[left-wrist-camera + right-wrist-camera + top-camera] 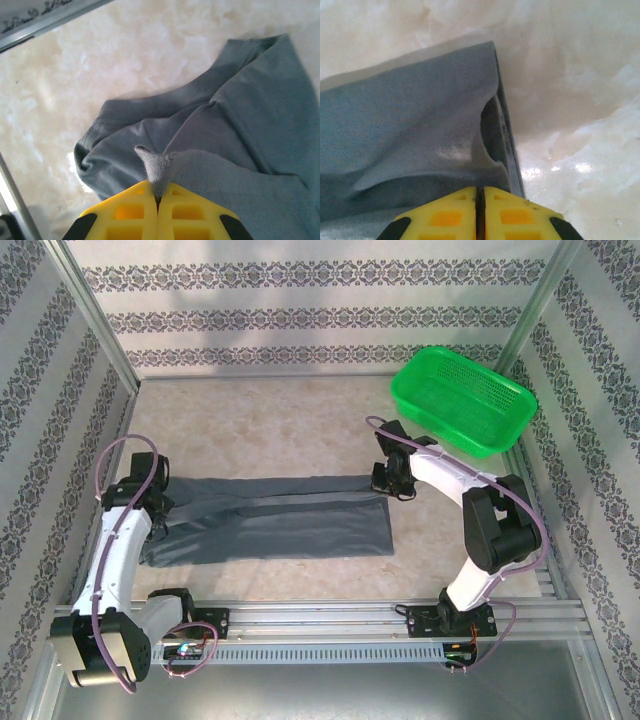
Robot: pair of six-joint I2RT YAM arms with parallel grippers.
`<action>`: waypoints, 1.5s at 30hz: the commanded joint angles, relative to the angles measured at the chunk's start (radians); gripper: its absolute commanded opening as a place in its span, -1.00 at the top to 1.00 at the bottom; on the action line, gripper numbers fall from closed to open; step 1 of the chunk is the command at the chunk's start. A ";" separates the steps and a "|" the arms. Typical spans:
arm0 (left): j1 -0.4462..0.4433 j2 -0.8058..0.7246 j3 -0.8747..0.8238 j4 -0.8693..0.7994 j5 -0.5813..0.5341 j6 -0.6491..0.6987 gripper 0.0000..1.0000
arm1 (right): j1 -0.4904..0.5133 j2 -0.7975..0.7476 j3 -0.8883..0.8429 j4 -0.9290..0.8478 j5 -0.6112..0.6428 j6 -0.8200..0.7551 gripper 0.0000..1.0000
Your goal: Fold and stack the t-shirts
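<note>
Left claw (158, 198) pinching t-shirt (250, 125), green basket (460, 405) beyond

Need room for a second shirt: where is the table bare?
Bare: the marbled tabletop between the slate-grey t-shirt and the back wall, left of the green mesh plastic basket; a narrower strip before the metal rail. Crowded: the shirt's ends, at the left gripper and right gripper.
</note>
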 commanded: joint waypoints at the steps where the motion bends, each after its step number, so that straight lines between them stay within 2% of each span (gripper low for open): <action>1: 0.010 -0.028 -0.048 -0.071 -0.002 -0.087 1.00 | 0.005 0.015 -0.022 -0.043 -0.018 0.024 0.59; 3: 0.010 -0.043 -0.076 -0.069 0.005 -0.114 1.00 | -0.001 -0.005 -0.034 -0.038 -0.015 0.032 0.50; 10: 0.010 -0.028 -0.106 -0.021 0.048 -0.115 1.00 | -0.019 -0.046 -0.026 -0.042 -0.007 0.066 0.43; 16: 0.010 -0.014 -0.089 -0.010 0.032 -0.101 1.00 | -0.027 -0.005 0.005 -0.056 -0.041 0.132 0.34; 20: 0.010 -0.008 -0.076 -0.002 0.021 -0.086 1.00 | -0.028 -0.009 0.026 -0.034 -0.030 0.135 0.41; 26: 0.010 0.002 -0.068 0.011 0.005 -0.064 1.00 | -0.011 0.048 0.060 -0.045 -0.038 0.131 0.70; 29: 0.011 0.013 -0.066 0.017 0.001 -0.060 1.00 | -0.008 0.095 0.061 -0.035 -0.034 0.119 0.78; 36: 0.010 0.017 -0.071 0.018 -0.012 -0.049 1.00 | 0.004 0.102 0.064 -0.065 -0.052 0.033 0.81; 45: 0.010 0.028 -0.104 0.026 -0.005 -0.072 1.00 | 0.022 0.069 -0.078 -0.067 -0.094 0.009 0.80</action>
